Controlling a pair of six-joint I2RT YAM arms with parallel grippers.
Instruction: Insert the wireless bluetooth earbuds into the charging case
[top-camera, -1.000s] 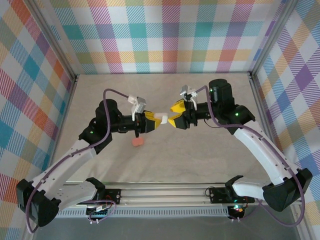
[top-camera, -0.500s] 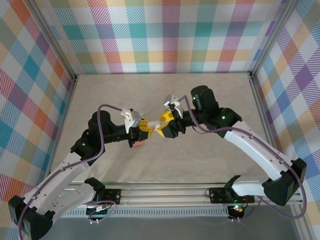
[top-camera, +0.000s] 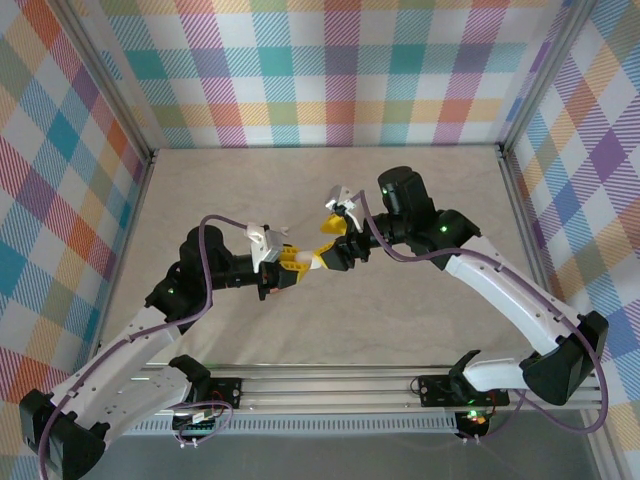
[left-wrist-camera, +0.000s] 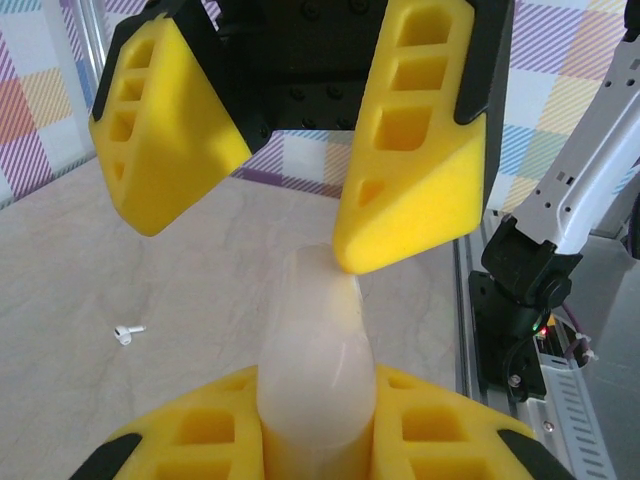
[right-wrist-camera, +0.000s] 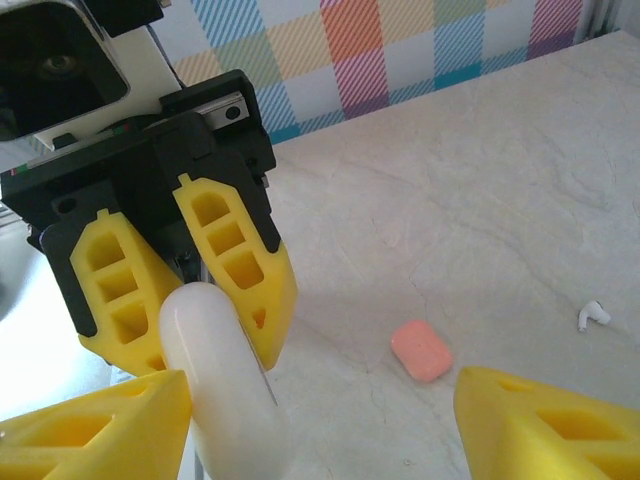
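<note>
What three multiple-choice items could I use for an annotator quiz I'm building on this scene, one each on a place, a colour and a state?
1. Where is the pink case?
A. lying on the table
B. in the right gripper
C. stacked on the white case

2. What colour is the case in the left gripper?
A. pink
B. white
C. black

3. How does the right gripper stand?
A. shut on the pink case
B. shut on nothing
C. open

Answers:
1 A: the pink case lies on the bare table.
2 B: the left gripper is clamped on the white case.
3 C: the fingers of the right gripper stand wide apart.
</note>
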